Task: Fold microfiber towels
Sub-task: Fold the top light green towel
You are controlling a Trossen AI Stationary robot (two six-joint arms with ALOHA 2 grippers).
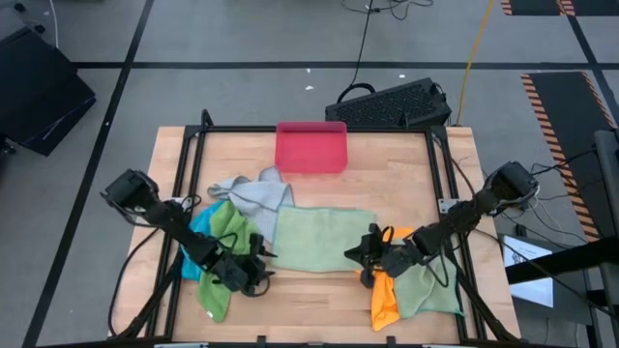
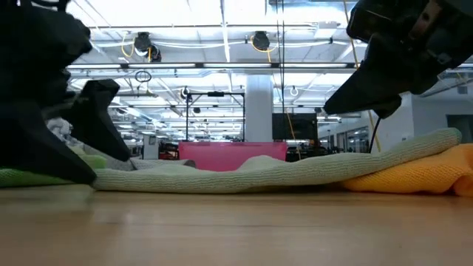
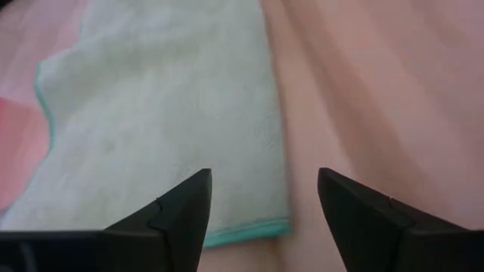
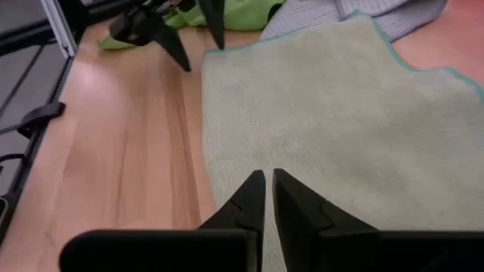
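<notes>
A pale green towel point(image 1: 319, 237) lies spread flat in the middle of the table; it also shows in the right wrist view point(image 4: 340, 128). Its right end rests on an orange towel point(image 1: 385, 295). My left gripper point(image 1: 259, 268) is open, low over the towel's near left corner point(image 3: 249, 227), one finger on each side of it. My right gripper point(image 1: 360, 253) is shut with nothing in it. It hovers just above the towel's near right part point(image 4: 268, 198). In the low view my right gripper point(image 2: 332, 107) hangs clear of the cloth. My left gripper comes slanting down at the pale green towel's near left corner point(image 3: 261, 225) with its fingers spread. In the low view one fingertip point(image 2: 85, 176) stands at table height by the towel's left end. I cannot tell whether it touches the cloth.
A grey towel point(image 1: 256, 193), a bright green towel point(image 1: 224, 232) and a blue towel point(image 1: 198, 227) lie heaped at the left under my left arm. Another green towel point(image 1: 430, 290) lies beside the orange one. A pink tray point(image 1: 311, 147) stands at the far edge. A dark frame rail point(image 1: 198, 145) borders the table.
</notes>
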